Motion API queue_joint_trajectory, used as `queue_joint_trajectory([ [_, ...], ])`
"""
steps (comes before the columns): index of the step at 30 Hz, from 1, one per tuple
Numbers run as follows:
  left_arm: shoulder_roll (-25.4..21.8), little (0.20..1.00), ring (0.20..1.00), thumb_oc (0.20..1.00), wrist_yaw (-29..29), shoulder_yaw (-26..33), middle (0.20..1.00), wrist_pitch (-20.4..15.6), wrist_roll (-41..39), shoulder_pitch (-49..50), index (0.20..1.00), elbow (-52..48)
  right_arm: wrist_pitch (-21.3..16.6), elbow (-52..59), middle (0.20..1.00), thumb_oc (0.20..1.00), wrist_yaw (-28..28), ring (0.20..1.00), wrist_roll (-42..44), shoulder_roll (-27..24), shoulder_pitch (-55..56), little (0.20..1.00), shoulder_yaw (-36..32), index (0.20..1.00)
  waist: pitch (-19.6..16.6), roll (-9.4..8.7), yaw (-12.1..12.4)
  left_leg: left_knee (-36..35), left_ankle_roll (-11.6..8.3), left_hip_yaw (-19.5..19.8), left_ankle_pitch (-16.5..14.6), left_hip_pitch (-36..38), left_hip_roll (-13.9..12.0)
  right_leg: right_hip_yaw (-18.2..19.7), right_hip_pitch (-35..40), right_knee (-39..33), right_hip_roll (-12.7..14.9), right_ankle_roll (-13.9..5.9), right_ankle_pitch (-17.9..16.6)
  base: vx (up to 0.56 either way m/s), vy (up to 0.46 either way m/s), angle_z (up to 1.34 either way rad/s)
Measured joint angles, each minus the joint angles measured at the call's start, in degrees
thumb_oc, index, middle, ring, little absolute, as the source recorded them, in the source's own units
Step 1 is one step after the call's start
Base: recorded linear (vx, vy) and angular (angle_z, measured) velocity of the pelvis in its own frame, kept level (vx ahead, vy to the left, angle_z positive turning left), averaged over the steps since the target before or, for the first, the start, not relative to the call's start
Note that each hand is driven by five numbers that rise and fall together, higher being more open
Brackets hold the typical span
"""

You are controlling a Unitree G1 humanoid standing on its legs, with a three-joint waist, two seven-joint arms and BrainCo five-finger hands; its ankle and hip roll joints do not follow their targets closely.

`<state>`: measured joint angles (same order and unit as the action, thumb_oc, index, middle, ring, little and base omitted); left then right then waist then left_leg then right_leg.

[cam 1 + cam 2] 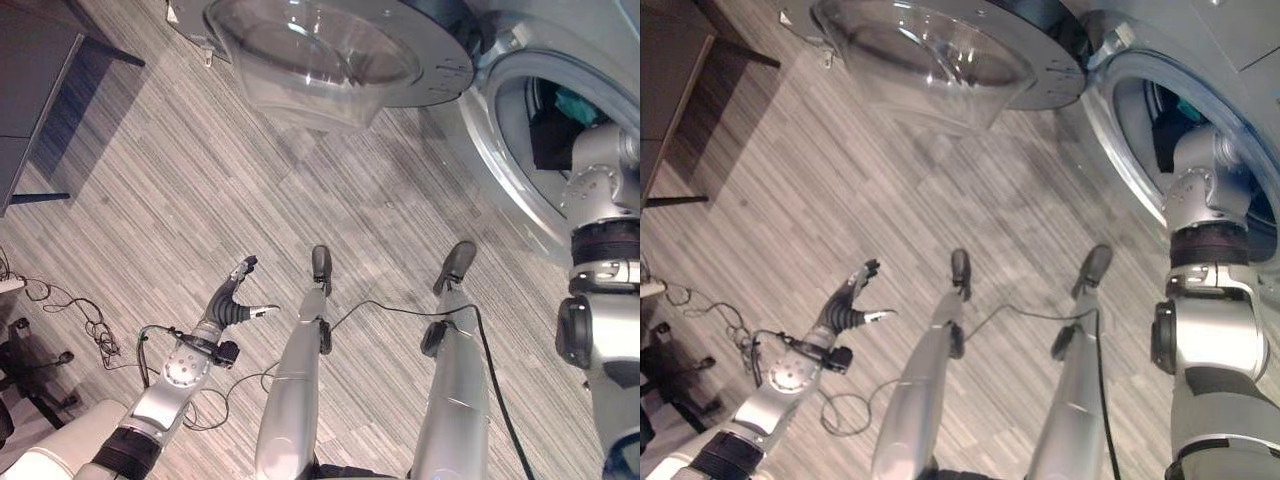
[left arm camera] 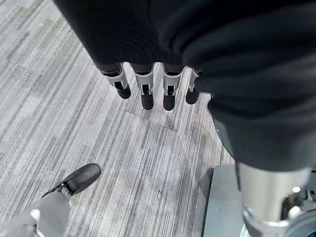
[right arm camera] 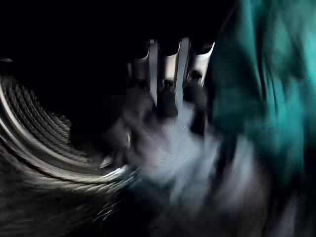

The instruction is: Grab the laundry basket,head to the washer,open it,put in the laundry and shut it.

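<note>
Fingers [image 3: 170,69] blurred inside washer [image 1: 500,150], teal laundry [image 3: 261,94] beside

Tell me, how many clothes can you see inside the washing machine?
2 at least: a teal garment at the top of the drum, and a dark garment just under it. The right arm reaches in over them, so more may be hidden deeper inside the washer.

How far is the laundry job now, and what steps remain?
Done: the washer door is swung open. In hand: the right arm reaches into the drum, where the right hand is beside teal cloth; its grip is too blurred to judge. The left hand hangs open above the floor. Left: withdraw the arm and shut the door.
</note>
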<state>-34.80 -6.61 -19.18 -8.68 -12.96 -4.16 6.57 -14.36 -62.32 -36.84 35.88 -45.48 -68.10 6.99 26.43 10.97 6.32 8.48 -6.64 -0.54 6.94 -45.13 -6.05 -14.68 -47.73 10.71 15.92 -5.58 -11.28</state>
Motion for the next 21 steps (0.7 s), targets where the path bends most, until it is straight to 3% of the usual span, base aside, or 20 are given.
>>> queue_joint_trajectory([
  [1, -0.55, 1.0, 1.0, 1.0, 0.25, -0.25, 1.0, 0.14, -0.01, 0.05, 1.0, 0.05, 2.93, -5.41, 1.0, 1.0, 2.88, 1.0, -0.92, -0.08, -0.85, 1.0, 3.58, 1.0, -0.04, -0.66, 0.03, 0.19, 0.02, 0.02, -0.12, -0.02, 0.05, 0.09, 0.03, -0.01, 0.08, -0.02, -0.02, 0.0, -0.036, 0.04],
  [2, -1.1, 1.0, 1.0, 1.0, 0.5, -0.29, 1.0, 0.2, -0.06, 0.13, 1.0, 0.02, 5.71, -14.21, 1.0, 1.0, 7.49, 1.0, -1.17, -0.48, -4.4, 1.0, 11.32, 1.0, 0.0, -1.03, 0.06, 0.47, 0.05, -0.01, -0.14, -0.16, 0.16, 0.14, 0.02, -0.04, 0.17, -0.08, -0.06, 0.01, -0.014, 0.04],
  [4, -1.64, 1.0, 1.0, 1.0, 0.73, -0.16, 1.0, 0.24, -0.21, 0.23, 1.0, 0.09, 10.05, -19.31, 1.0, 1.0, 10.93, 1.0, 0.79, 0.07, -6.62, 1.0, 8.33, 1.0, 0.06, -1.36, 0.01, 1.02, 0.19, 0.12, -0.24, -0.77, 0.34, 0.18, 0.0, -0.47, 0.23, -0.32, -0.2, 0.0, 0.003, 0.02],
  [6, -1.65, 1.0, 1.0, 1.0, 0.85, -0.25, 1.0, 0.76, -0.54, 0.22, 1.0, 0.48, 10.6, -15.8, 1.0, 1.0, 13.23, 1.0, 3.74, 1.15, -5.37, 1.0, 3.75, 1.0, 0.05, -1.85, -0.25, 1.13, 0.21, -0.08, -0.25, -1.05, 0.43, 0.35, 0.01, -1.38, 0.19, -0.44, -0.68, 0.0, 0.014, -0.04],
  [7, -1.61, 1.0, 1.0, 1.0, 0.96, -0.17, 1.0, 1.47, -0.54, 0.17, 1.0, 1.46, 9.78, -7.88, 1.0, 1.0, 14.55, 1.0, 6.61, 3.26, -0.93, 1.0, -2.85, 1.0, 0.05, -2.57, -0.77, 1.01, 0.23, -0.36, -0.26, -0.84, 0.46, 0.55, 0.38, -2.35, -0.08, -0.46, -1.15, 0.01, 0.022, -0.07],
  [8, -0.8, 1.0, 1.0, 1.0, 1.05, -0.34, 1.0, 1.57, -0.51, 0.07, 1.0, 1.49, 9.41, -5.61, 1.0, 1.0, 15.04, 1.0, 7.74, 4.69, 1.55, 1.0, -4.36, 1.0, 0.06, -2.6, -1.26, 1.12, 0.19, -0.35, -0.3, -0.78, 0.41, 0.51, 0.68, -2.83, -0.23, -0.66, -1.34, 0.01, 0.03, -0.06],
  [9, 0.58, 1.0, 1.0, 1.0, 0.93, 0.8, 1.0, 1.55, -0.55, 0.84, 1.0, 2.14, 5.97, 1.55, 1.0, 1.0, 15.36, 1.0, 11.46, 7.16, 6.4, 1.0, -4.7, 1.0, -0.02, -2.82, -2.39, 1.85, 0.2, -0.21, -0.9, -0.83, 0.27, 0.52, 1.1, -2.79, -0.36, -0.85, -1.18, 0.01, 0.023, -0.04],
  [11, 3.91, 1.0, 1.0, 1.0, 1.16, 1.18, 1.0, 2.4, -0.49, 0.95, 1.0, 4.53, 0.64, 21.97, 1.0, 1.0, 18.86, 1.0, 17.42, 17.25, 20.58, 1.0, -13.82, 1.0, -0.27, -3.85, -3.83, 1.71, 0.09, -0.62, -1.34, 0.48, 0.06, 0.79, 2.1, -3.22, -0.77, -0.61, -1.15, 0.01, 0.017, -0.15],
  [12, 5.21, 1.0, 1.0, 1.0, 2.3, 0.57, 1.0, 3.03, -0.39, 0.79, 1.0, 5.34, -3.26, 29.21, 1.0, 1.0, 21.76, 1.0, 19.74, 25.34, 28.7, 1.0, -14.76, 1.0, -0.39, -4.54, -4.52, 1.25, 0.01, -1.42, -1.66, 2.13, -0.41, 1.18, 3.36, -3.67, -1.19, -0.53, -1.36, 0.01, 0.009, -0.19],
  [18, 7.35, 1.0, 1.0, 1.0, 3.36, 2.07, 1.0, 3.62, -0.4, 0.74, 1.0, 8.02, -4.17, 29.2, 1.0, 1.0, 26.15, 1.0, 21.38, 32.51, 44.67, 1.0, -9.34, 1.0, -0.61, -5.17, -6.16, 1.89, -0.03, -1.83, -2.86, 5.46, -0.78, 1.5, 6.73, -3.8, -1.56, -0.58, -0.76, 0.03, 0.06, -0.07],
  [21, 7.73, 1.0, 1.0, 1.0, 4.73, 2.08, 1.0, 4.62, -0.43, 2.4, 1.0, 11.53, -2.55, 28.25, 1.0, 1.0, 28.06, 1.0, 19.47, 35.24, 54.54, 1.0, -6.27, 1.0, -2.19, -8.43, -7.3, 4.68, 0.13, -3.21, -6.05, 11.82, -1.24, 2.71, 13.65, -4.78, -1.97, -1.29, 0.07, 0.13, 0.194, -0.26],
])
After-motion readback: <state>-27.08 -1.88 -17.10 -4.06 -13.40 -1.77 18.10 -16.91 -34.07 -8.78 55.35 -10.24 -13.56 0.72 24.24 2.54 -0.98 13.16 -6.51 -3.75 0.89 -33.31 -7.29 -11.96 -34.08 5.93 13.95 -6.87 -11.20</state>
